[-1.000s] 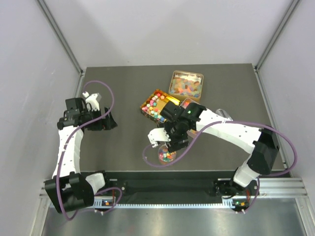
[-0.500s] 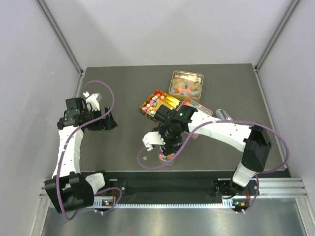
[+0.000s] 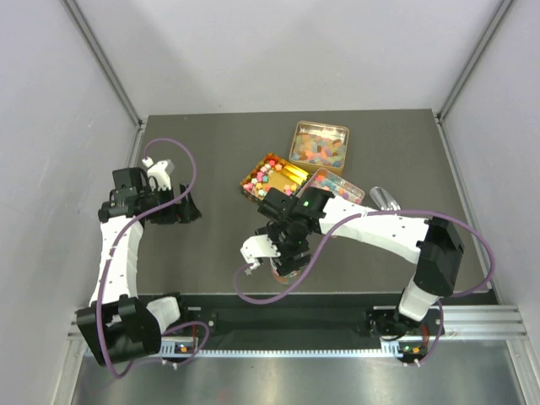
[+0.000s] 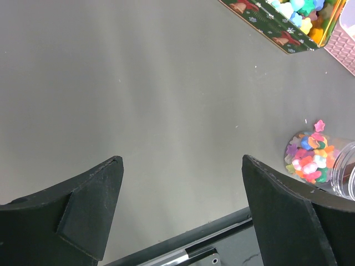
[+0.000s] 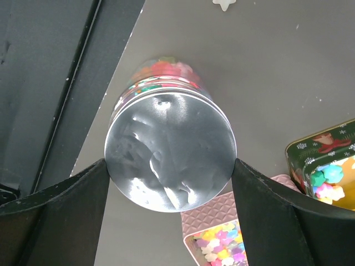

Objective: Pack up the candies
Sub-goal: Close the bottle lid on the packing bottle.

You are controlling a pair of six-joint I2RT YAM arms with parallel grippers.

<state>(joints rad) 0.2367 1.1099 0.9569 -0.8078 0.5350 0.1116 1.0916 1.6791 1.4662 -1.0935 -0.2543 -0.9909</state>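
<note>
My right gripper (image 3: pixel 281 256) (image 5: pixel 169 163) is shut on a round silver lid over an open clear jar, near the table's front edge. The candies (image 5: pixel 163 72), small and multicoloured, show through the jar's wall. In the left wrist view the candies (image 4: pixel 308 158) sit heaped at the bottom of the jar (image 4: pixel 345 172), which stands upright on the table. My left gripper (image 3: pixel 187 208) (image 4: pixel 180 160) is open and empty over bare table at the left. In the top view the jar is mostly hidden under the right gripper.
Three open tins hold more candies: a gold one (image 3: pixel 319 145) at the back, a green-and-gold one (image 3: pixel 272 180) (image 4: pixel 277 36) (image 5: pixel 324 149), and a pink one (image 3: pixel 336 186) (image 5: pixel 216 221). A clear object (image 3: pixel 386 200) lies right of them. Loose star candies (image 4: pixel 319 125) (image 5: pixel 223 4) lie by the jar.
My right gripper has swung left and toward the front edge with the lid, covering the candies in the top view. The left arm has not moved.
</note>
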